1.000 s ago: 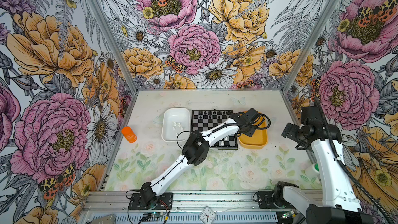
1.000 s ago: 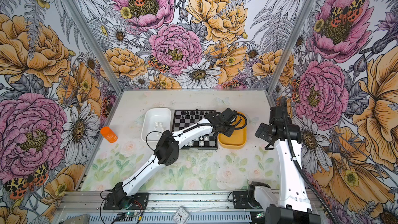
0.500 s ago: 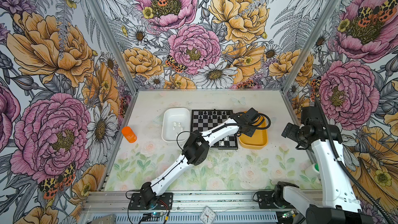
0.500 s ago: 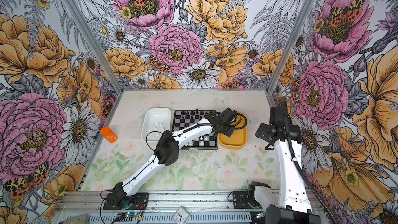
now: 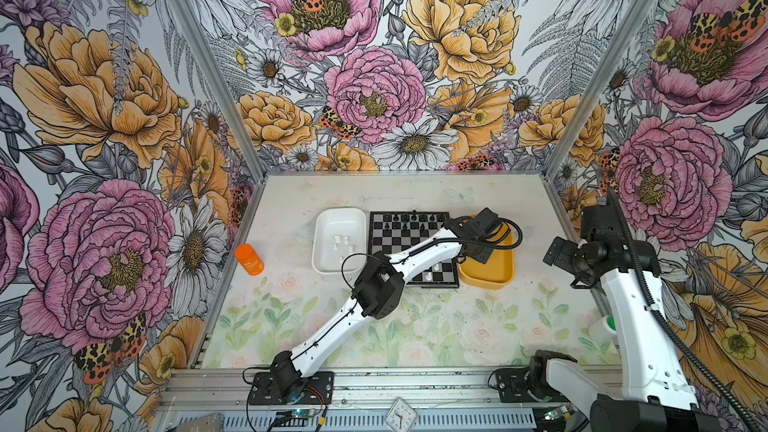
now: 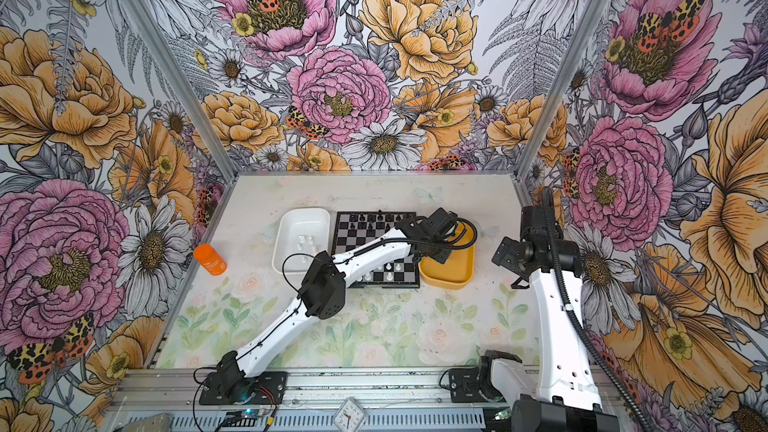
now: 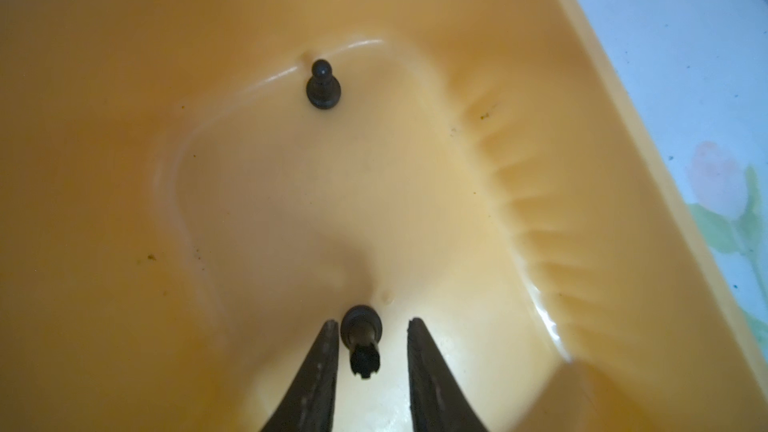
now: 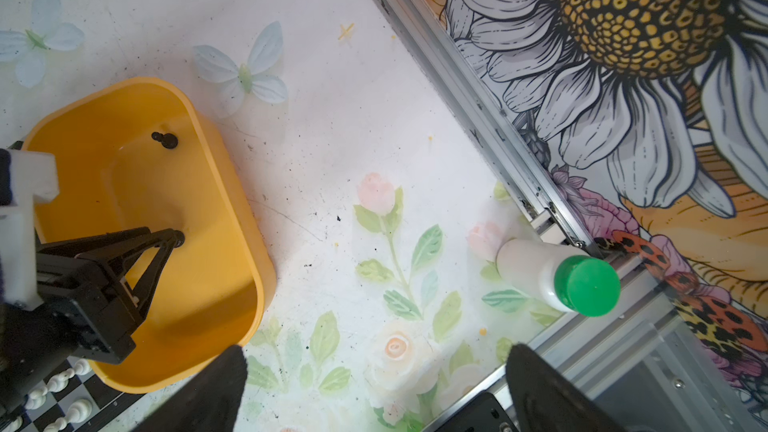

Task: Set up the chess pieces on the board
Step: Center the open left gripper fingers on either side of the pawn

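While low in the yellow tray [image 7: 124, 168], left jaws slightly apart, a black chessman [image 7: 360, 340] loose between them.

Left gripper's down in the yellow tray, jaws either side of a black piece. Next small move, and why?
Probably close the left gripper on the black piece: it sits between the jaws in the yellow tray with a clear gap on one side, so it doesn't look clamped yet.

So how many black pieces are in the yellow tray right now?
2: a pawn standing near one corner of the yellow tray, and a crowned piece between the open fingers of the left gripper. The gripper may hide more.
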Motion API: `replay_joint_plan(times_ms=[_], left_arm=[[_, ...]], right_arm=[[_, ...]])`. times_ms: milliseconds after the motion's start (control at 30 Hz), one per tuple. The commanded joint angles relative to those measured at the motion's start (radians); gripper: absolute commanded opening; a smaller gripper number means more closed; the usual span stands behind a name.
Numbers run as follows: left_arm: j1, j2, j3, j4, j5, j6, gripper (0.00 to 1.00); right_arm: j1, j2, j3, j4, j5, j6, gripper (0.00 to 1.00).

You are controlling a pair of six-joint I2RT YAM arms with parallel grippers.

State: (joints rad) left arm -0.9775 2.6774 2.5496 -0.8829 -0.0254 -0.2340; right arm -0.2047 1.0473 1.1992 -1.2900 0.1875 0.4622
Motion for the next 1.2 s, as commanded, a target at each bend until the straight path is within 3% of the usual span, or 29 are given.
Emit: replay_joint_plan(times_ms=[0, 1167], left_arm=[[0.005, -0.011, -0.017, 0.007, -0.015, 0.009, 0.31], [0.002, -0.052, -0.024, 0.005, -0.082, 0.035, 0.29]], right_arm=[[-0.007, -0.014, 0.004, 0.014, 0.013, -0.011, 1.0], [-0.007, -0.037, -0.02, 0.017, 0.012, -0.013, 1.0]])
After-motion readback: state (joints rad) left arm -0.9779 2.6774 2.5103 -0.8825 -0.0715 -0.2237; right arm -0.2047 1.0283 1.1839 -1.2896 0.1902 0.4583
